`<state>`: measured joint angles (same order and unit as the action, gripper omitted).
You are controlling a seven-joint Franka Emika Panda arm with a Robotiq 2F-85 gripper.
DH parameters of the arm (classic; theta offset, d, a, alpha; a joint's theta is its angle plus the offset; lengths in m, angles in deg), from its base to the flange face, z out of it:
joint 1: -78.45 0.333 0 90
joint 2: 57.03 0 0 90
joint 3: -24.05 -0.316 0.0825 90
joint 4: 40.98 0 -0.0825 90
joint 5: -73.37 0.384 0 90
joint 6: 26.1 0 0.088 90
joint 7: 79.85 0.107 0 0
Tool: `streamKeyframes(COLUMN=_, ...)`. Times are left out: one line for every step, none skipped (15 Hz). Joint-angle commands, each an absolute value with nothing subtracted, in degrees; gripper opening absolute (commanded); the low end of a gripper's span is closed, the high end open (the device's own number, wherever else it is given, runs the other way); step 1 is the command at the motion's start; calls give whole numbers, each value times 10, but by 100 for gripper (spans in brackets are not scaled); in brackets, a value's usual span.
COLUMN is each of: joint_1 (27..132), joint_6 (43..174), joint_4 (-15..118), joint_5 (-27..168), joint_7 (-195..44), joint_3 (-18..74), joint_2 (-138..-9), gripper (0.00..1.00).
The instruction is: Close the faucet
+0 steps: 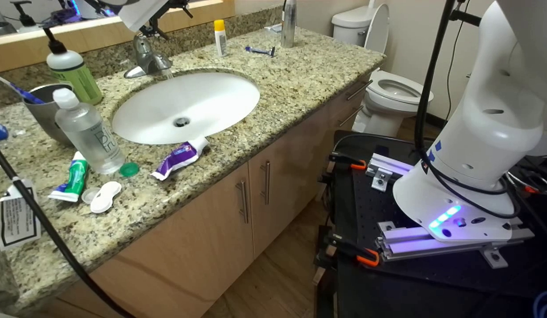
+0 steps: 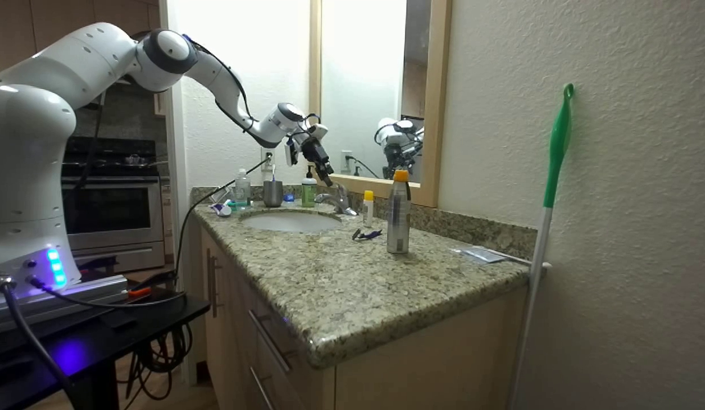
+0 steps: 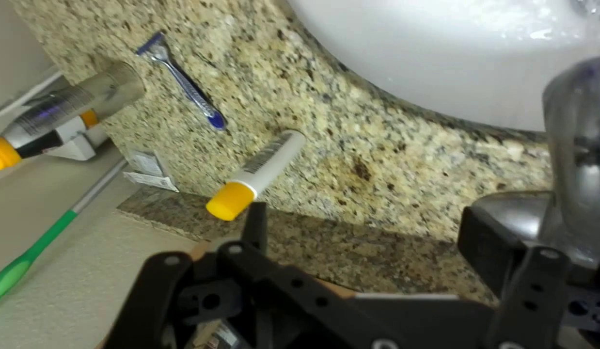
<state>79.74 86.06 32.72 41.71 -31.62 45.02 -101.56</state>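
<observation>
My pincer (image 3: 365, 230) is spread, one finger (image 3: 489, 254) close beside the faucet (image 3: 578, 165) between basin (image 1: 220, 95) and backsplash (image 1: 189, 42); the front edge of the desk (image 1: 300, 70) lies well apart.

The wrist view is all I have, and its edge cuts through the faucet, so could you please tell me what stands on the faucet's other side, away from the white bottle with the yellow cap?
Observer: In both exterior views a green-labelled pump bottle stands there on the counter, past the faucet.
Operator: Thank you; is anything lying near the basin, out of my sight?
Observer: Yes, a purple toothpaste tube lies close to its rim, across the basin from the faucet.
Operator: And how does the gripper sit in height, please?
Observer: Both exterior views show it higher than the spout.
</observation>
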Motion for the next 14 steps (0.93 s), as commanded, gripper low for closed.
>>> streamKeyframes(joint_1=789, joint_6=795, joint_4=289, joint_5=415, joint_7=-354, joint_3=439, joint_2=-1055, gripper=100)
streamKeyframes(joint_1=788, joint_6=794, joint_4=288, joint_5=413, joint_7=-356, joint_3=439, joint_2=-1060, gripper=100)
streamKeyframes(joint_1=789, joint_6=797, joint_4=285, joint_5=412, joint_7=-358, joint_3=438, joint_2=-1063, gripper=100)
streamKeyframes(joint_1=793, joint_6=818, joint_4=288, joint_5=405, joint_7=-345, joint_3=443, joint_2=-1062, gripper=100)
streamKeyframes(joint_1=795, joint_6=832, joint_4=287, joint_5=404, joint_7=-339, joint_3=443, joint_2=-1053, gripper=100)
streamKeyframes(joint_1=798, joint_6=840, joint_4=285, joint_5=400, joint_7=-332, joint_3=446, joint_2=-1041, gripper=100)
streamKeyframes(joint_1=802, joint_6=857, joint_4=281, joint_5=388, joint_7=-326, joint_3=451, joint_2=-1032, gripper=100)
streamKeyframes(joint_1=806, joint_6=865, joint_4=277, joint_5=374, joint_7=-323, joint_3=456, joint_2=-1018, gripper=100)
streamKeyframes(joint_1=807, joint_6=871, joint_4=271, joint_5=363, joint_7=-321, joint_3=458, joint_2=-1008, gripper=100)
streamKeyframes(joint_1=808, joint_6=875, joint_4=268, joint_5=350, joint_7=-317, joint_3=459, joint_2=-998, gripper=100)
streamKeyframes(joint_1=808, joint_6=884, joint_4=258, joint_5=331, joint_7=-308, joint_3=462, joint_2=-994, gripper=100)
streamKeyframes(joint_1=800, joint_6=859, joint_4=253, joint_5=345, joint_7=-316, joint_3=444, joint_2=-1010, gripper=100)
streamKeyframes(joint_1=799, joint_6=862, joint_4=248, joint_5=336, joint_7=-315, joint_3=444, joint_2=-1000, gripper=100)
streamKeyframes(joint_1=798, joint_6=863, joint_4=248, joint_5=333, joint_7=-315, joint_3=444, joint_2=-992, gripper=100)
